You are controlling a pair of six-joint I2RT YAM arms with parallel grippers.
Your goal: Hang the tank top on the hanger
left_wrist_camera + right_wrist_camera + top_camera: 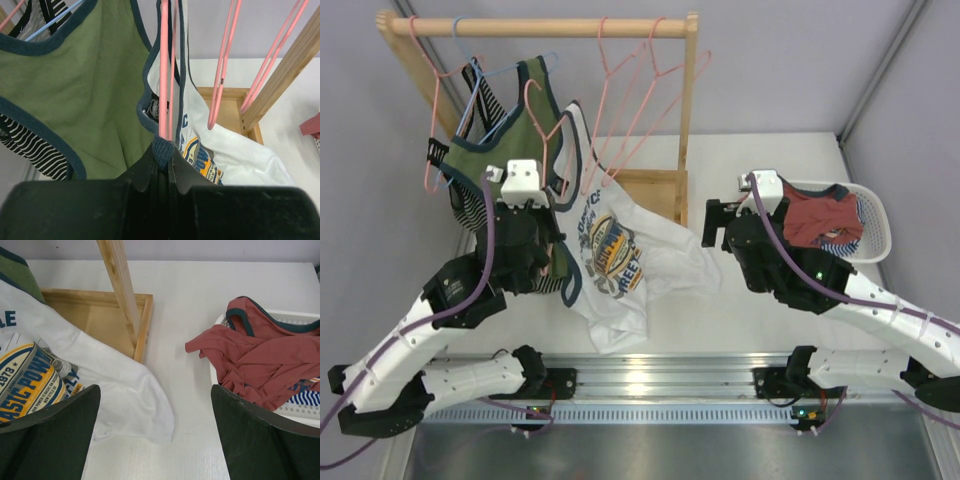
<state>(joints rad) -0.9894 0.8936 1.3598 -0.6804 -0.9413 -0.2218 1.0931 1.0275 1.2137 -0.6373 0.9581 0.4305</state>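
The threading step looks to be in hand: the left claw [162, 159] is clamped on the navy trim of the tank top [610, 255], right where the wires of the pink hanger [163, 75] come down, though I cannot tell whether the wire is pinched too. The right claw [155, 400] hangs with jaws wide apart over the bench [200, 315], holding nothing. Next, the other strap probably needs lifting over the hanger's free arm. The top is white with a yellow-and-blue chest print. One shoulder is raised at the wooden rack [688, 110], and the body trails crumpled onto the bench.
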